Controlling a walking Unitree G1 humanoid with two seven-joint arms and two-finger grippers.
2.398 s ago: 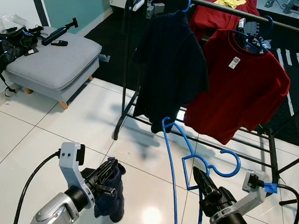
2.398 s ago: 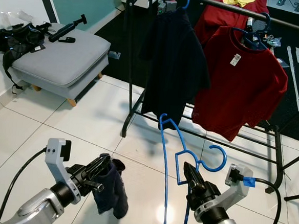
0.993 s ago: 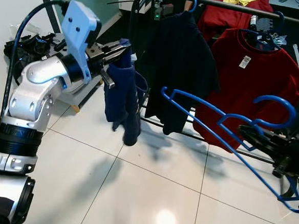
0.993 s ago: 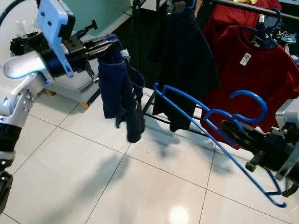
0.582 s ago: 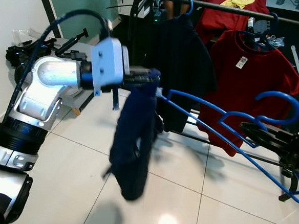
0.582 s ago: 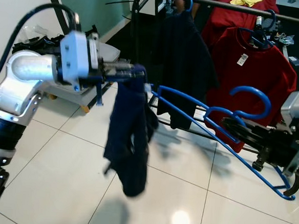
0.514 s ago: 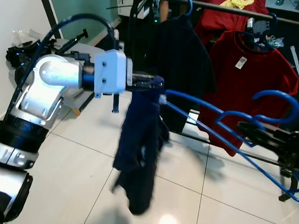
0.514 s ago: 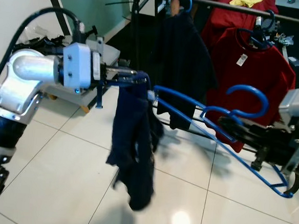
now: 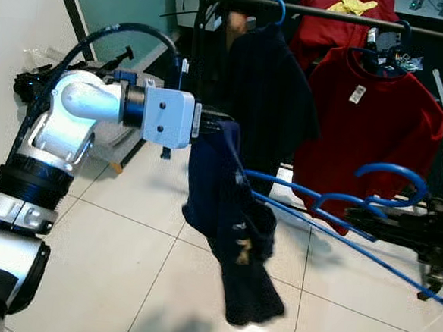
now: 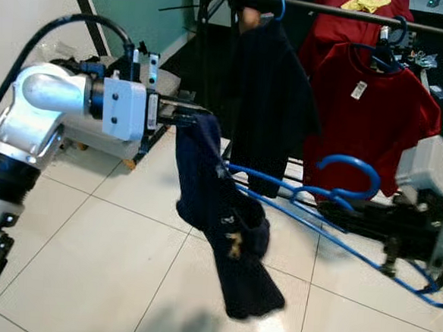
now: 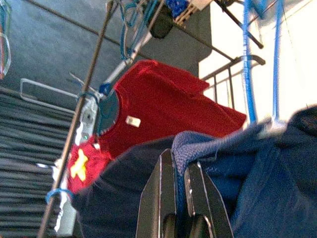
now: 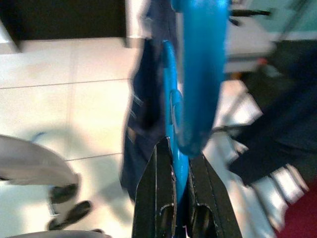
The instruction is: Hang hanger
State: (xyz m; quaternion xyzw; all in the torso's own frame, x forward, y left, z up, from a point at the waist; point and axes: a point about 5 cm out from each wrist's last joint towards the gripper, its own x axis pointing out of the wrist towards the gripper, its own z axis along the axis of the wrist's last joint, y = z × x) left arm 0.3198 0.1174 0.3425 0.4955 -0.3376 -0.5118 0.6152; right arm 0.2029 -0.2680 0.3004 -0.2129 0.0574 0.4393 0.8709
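White tiled floor [image 9: 109,249], glossy, with a black clothes rail [image 9: 338,15] across the back. On the rail hang a dark navy shirt [image 9: 268,93] on a blue hook and a red T-shirt [image 9: 376,124] with a white tag; a second red garment with a yellow print sits behind, top cut off by the frame edge. Grey ottoman [image 10: 147,92] at far left, mostly hidden behind the left arm; black gear piled on it is too dark to identify.

Left gripper [image 11: 179,186]: arm raised and reaching toward the rail, fingers clenched on a fold of a navy garment [image 9: 230,212]. In the head views the fingertips are buried in the cloth. The garment hangs down, its lower end blurred near the floor; a small pale mark on it, unreadable.

Right gripper [image 12: 179,186]: fingers pinched on the blue hanger [image 9: 340,208], just below its hook. In the head views the gripper is a dark shape at the right edge, partly cut off. The hanger lies nearly level in the air, well below the rail, hook up near the red T-shirt's hem. Its far shoulder runs into the navy garment and is lost in the folds; cannot tell how far it is inside. Right wrist view heavily blurred; hook and blue bars readable, little else.
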